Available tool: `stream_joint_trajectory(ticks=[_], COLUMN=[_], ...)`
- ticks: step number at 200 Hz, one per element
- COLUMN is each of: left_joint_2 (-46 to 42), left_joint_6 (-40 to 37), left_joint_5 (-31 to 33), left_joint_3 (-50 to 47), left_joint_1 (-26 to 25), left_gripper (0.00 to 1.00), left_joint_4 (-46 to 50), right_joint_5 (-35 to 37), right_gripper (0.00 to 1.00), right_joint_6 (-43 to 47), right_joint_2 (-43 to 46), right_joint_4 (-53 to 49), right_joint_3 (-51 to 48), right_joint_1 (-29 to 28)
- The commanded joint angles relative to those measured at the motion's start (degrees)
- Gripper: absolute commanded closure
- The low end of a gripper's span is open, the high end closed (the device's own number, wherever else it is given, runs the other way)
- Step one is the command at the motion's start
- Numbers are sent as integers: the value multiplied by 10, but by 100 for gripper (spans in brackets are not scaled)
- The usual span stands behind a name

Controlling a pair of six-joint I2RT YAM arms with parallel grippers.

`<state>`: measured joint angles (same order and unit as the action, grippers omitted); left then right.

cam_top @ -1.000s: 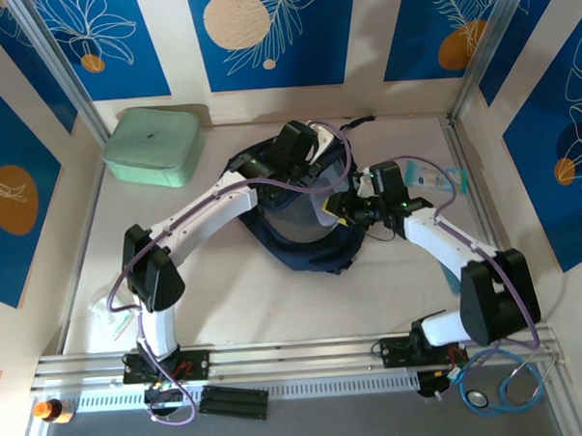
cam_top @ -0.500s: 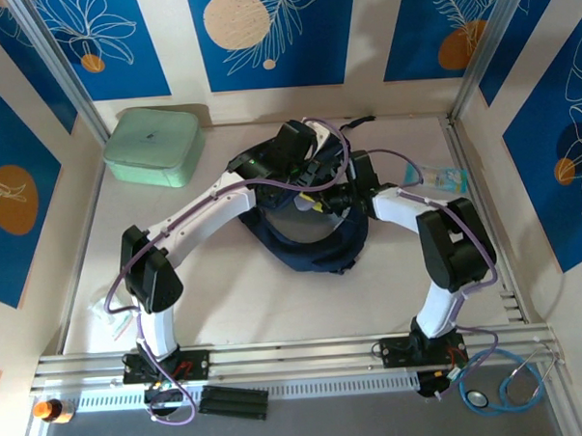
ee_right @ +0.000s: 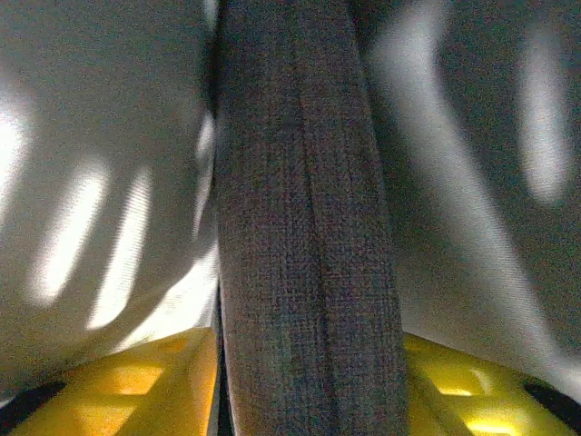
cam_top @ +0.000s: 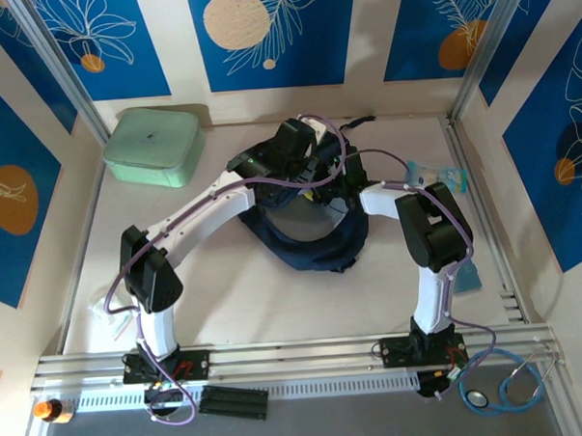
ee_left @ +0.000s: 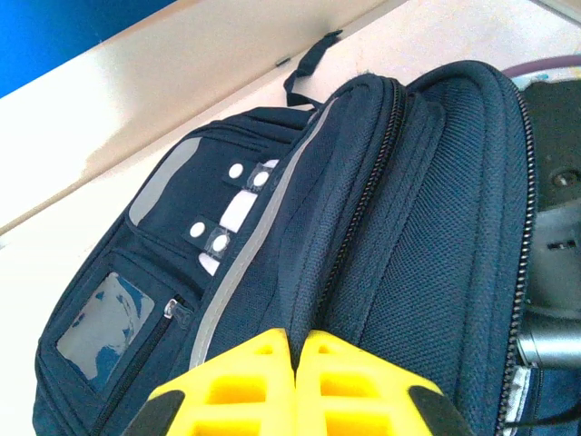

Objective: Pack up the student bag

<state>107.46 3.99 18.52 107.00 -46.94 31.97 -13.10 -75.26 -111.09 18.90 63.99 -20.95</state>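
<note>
The left gripper (ee_left: 295, 386) is pressing its yellow fingers (ee_left: 245, 386) flat together with no gap, right at the zipped ridge of the student bag (ee_left: 399, 227). Whether fabric is caught between them I cannot tell. The right gripper (ee_right: 309, 391) is holding its fingers (ee_right: 154, 381) apart on either side of a dark woven band (ee_right: 304, 227) that fills the gap. I cannot tell if they are clamping it. Pale lining is surrounding them, so this gripper is probably reaching inside the bag's mouth. The bag is lying mid-table (cam_top: 226, 288), long axis running far-to-near, its opening in the near part, left of the right arm.
</note>
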Motion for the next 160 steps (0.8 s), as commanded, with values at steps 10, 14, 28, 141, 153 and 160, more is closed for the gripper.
stream_joint_trajectory(ticks=[10, 14, 28, 141, 153, 160], left_joint_2=[-34, -33, -31, -29, -33, -37], left_joint_6=[22, 23, 26, 82, 90, 94], left_joint_5=[7, 7, 7, -128, -174, -197], left_joint_3=[41, 41, 40, -79, -99, -112], left_joint_1=[6, 7, 9, 25, 28, 31], left_gripper=[100, 100, 100, 72, 49, 41], left_joint_4=[-54, -55, -55, -88, -102, -110], right_joint_5=[38, 40, 49, 238, 258, 268], right_gripper=[42, 41, 39, 37, 35, 34], right_joint_6=[-15, -15, -8, 89, 93, 96], right_joint_2=[87, 97, 131, 474, 492, 500], right_joint_4=[-36, -36, -63, -373, -388, -395], right_joint_3=[-67, -76, -98, -194, -192, -189], right_joint_1=[-4, -6, -11, -4, -2, 0])
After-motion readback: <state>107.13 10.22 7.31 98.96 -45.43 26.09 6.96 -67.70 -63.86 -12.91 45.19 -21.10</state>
